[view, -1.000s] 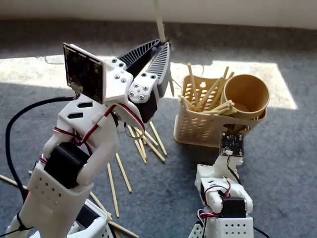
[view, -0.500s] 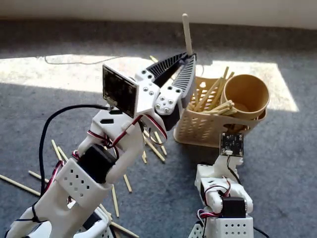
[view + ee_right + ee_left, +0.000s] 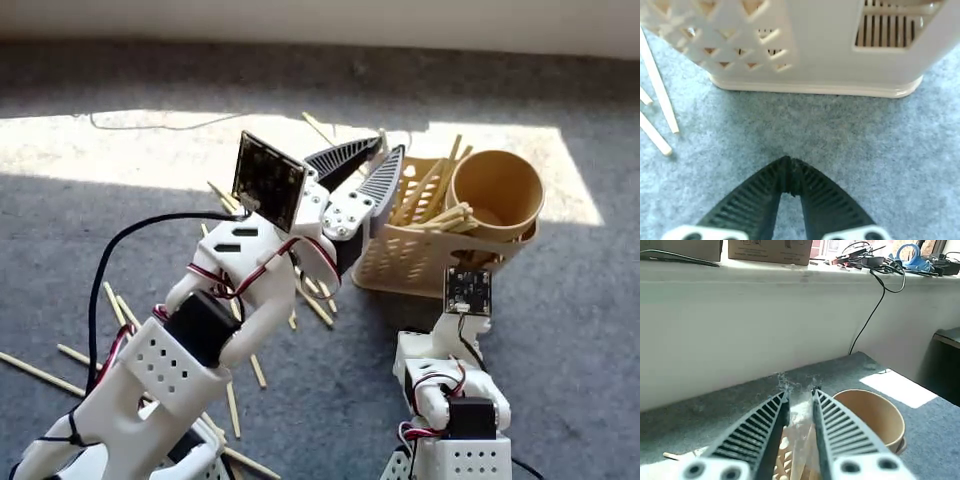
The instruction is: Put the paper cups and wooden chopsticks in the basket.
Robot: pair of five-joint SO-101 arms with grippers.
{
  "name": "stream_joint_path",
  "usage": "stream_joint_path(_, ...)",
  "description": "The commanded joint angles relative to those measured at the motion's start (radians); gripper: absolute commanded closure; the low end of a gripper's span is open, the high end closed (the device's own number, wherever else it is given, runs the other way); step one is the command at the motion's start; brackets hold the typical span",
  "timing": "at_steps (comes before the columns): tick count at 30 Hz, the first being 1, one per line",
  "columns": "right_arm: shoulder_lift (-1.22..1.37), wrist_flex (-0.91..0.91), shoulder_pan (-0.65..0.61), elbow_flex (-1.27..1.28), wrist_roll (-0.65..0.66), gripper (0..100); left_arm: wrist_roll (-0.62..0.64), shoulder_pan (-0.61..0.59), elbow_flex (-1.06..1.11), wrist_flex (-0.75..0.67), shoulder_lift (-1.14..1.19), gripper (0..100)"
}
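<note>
A cream lattice basket (image 3: pixel 395 262) stands on the grey carpet and holds a tan paper cup (image 3: pixel 497 192) and several wooden chopsticks (image 3: pixel 428 200). My left gripper (image 3: pixel 381 152) hangs over the basket's left rim, open, with nothing between its fingers. In the left wrist view its black ribbed fingers (image 3: pixel 767 432) stand apart left of the cup (image 3: pixel 875 415). Loose chopsticks (image 3: pixel 243 378) lie on the carpet under and left of the left arm. My right gripper (image 3: pixel 790 176) is shut and empty, low over the carpet just in front of the basket's wall (image 3: pixel 815 45).
More chopsticks (image 3: pixel 38 371) lie at the front left, and two (image 3: pixel 657 85) near the basket's corner. A black cable (image 3: pixel 105 270) loops left of the left arm. A white wall (image 3: pixel 740 330) borders the carpet behind the basket.
The left arm swung right from the carpet to the basket, carrying an upright chopstick. Its fingers have now parted and the stick is gone from them. The right arm has not moved.
</note>
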Motion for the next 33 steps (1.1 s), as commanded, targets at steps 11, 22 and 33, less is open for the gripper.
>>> stream_joint_path(11, -0.002, 0.007, -0.007, 0.104, 0.009, 99.1, 0.014, -0.189, -0.222, 0.505, -0.148, 91)
stream_joint_path(22, -0.002, 0.007, -0.007, 0.104, 0.009, 99.1, -0.169, -0.59, -0.219, 0.845, -0.266, 91)
stream_joint_path(33, -0.002, 0.007, -0.007, 0.104, 0.009, 99.1, -0.178, -0.967, 0.042, 0.862, -0.418, 90)
